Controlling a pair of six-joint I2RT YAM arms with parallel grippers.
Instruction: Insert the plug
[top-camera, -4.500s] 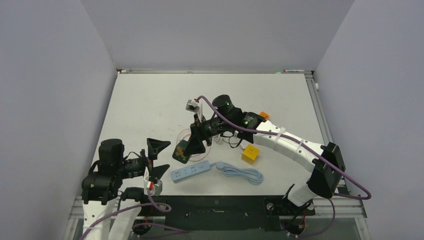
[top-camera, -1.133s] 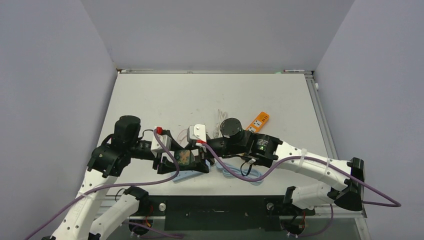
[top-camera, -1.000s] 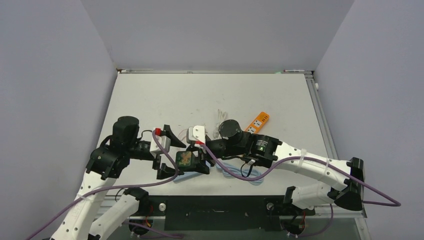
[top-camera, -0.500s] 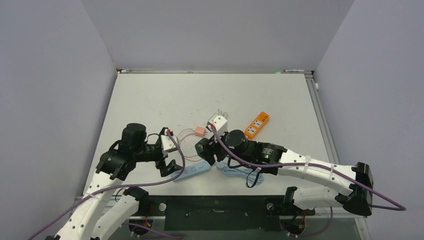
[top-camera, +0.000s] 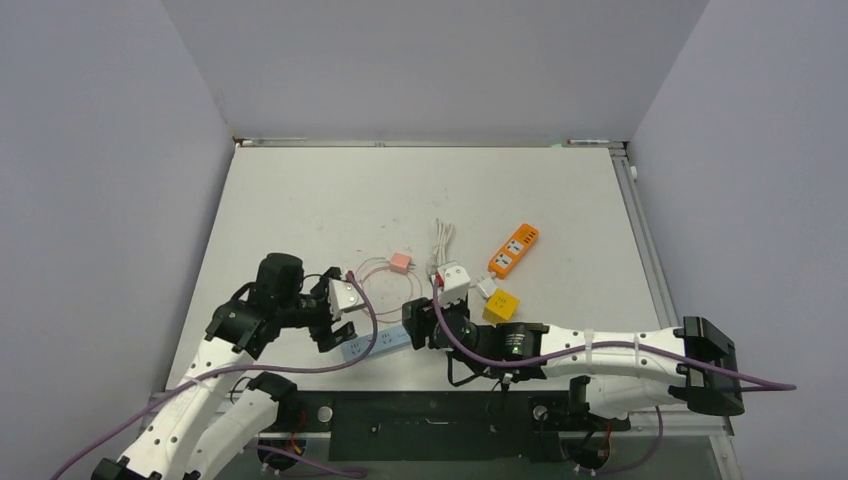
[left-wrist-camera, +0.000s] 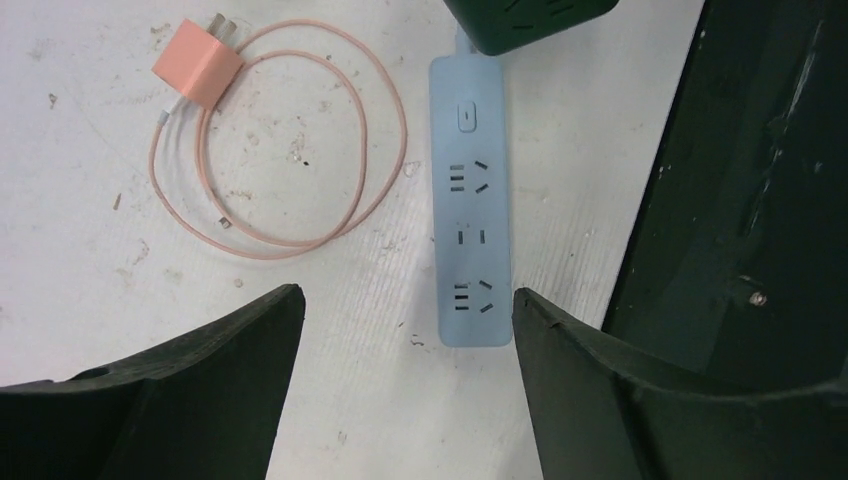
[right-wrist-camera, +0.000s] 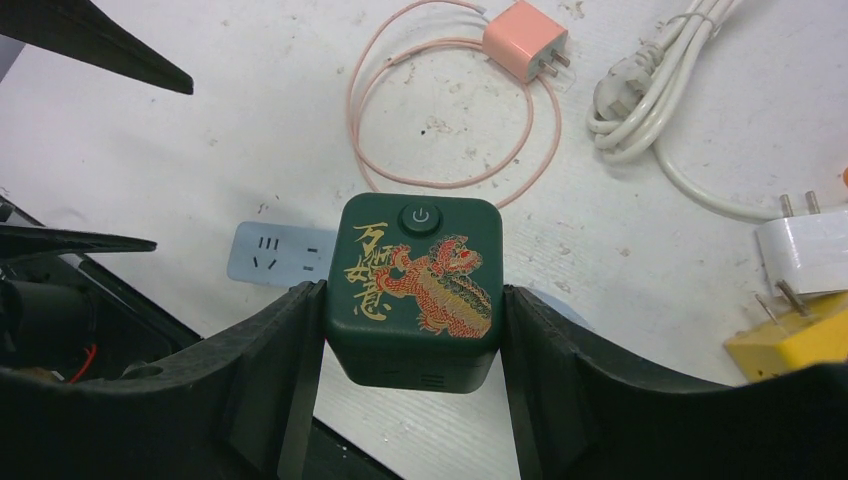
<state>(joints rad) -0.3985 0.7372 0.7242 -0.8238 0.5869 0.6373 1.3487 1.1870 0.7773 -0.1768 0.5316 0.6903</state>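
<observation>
Carried nearer since the earlier view, the green cube plug (right-wrist-camera: 420, 290) is clamped by the right fingers (right-wrist-camera: 265, 370) above the blue power strip (left-wrist-camera: 472, 200), whose end is flanked by the parted left fingers (left-wrist-camera: 190, 390); unbraced, the strip could be shoved aside by misaligned prongs.

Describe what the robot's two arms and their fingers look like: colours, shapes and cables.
The left arm and right arm have white shell links joined by black cylindrical joints. A purple cable runs along each. Their fingers are matte black wedges tapering to points. A small green light glows on the right arm.
</observation>
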